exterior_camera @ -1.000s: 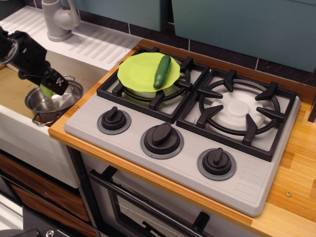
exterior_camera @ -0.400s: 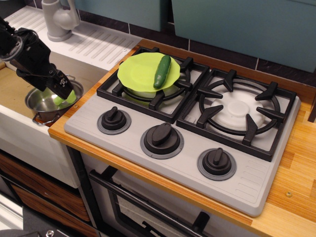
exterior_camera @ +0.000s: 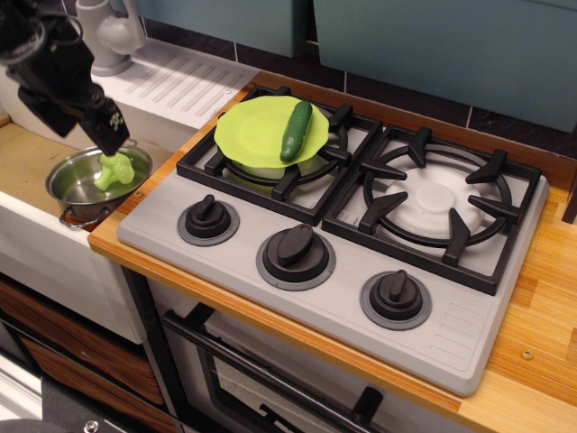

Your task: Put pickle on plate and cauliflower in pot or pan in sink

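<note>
Toy kitchen w/ wooden countertop (exterior_camera: 541,334), warm butcher-block tone, at right & along near edge. Grey two-burner stove (exterior_camera: 334,271) set in it, black grates, three black knobs (exterior_camera: 296,245) in near row. Oven door handle (exterior_camera: 261,374) below. Far side: dark tiled backsplash (exterior_camera: 397,90), teal cabinets (exterior_camera: 442,45) above. Far left: white ribbed drainboard (exterior_camera: 171,81), grey faucet (exterior_camera: 108,36). Even, soft light.

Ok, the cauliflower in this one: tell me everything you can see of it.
The cauliflower is a small pale lime-green toy, plastic by its look, with a lumpy floret head and a short stem. It lies inside the shiny steel pot, which sits in the tan sink beside the counter edge. The black claw hangs just above it; whether they touch cannot be told from this view.
</note>
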Tool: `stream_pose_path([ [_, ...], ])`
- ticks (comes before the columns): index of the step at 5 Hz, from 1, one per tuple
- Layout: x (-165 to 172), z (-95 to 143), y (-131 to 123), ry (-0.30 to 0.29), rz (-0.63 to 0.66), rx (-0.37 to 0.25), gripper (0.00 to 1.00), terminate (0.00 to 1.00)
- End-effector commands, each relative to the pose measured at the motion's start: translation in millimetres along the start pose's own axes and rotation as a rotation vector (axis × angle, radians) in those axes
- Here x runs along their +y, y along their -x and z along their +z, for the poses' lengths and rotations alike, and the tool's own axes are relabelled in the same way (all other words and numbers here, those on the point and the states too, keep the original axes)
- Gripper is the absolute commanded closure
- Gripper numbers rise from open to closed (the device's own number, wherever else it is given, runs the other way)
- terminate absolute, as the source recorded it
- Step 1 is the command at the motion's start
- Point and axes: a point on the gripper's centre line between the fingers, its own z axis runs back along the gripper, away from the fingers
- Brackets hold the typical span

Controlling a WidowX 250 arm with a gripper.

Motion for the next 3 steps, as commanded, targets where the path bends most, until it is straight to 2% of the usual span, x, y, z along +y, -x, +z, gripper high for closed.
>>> stream_pose_path([
  [1, -14.8, 54.7, -20.1, -0.05, -0.007, 0.016, 0.0, 0.0],
  [2, -14.8, 54.7, -20.1, -0.05, -0.007, 0.016, 0.0, 0.0],
  [3, -14.8, 54.7, -20.1, -0.05, -0.007, 0.016, 0.0, 1.0],
])
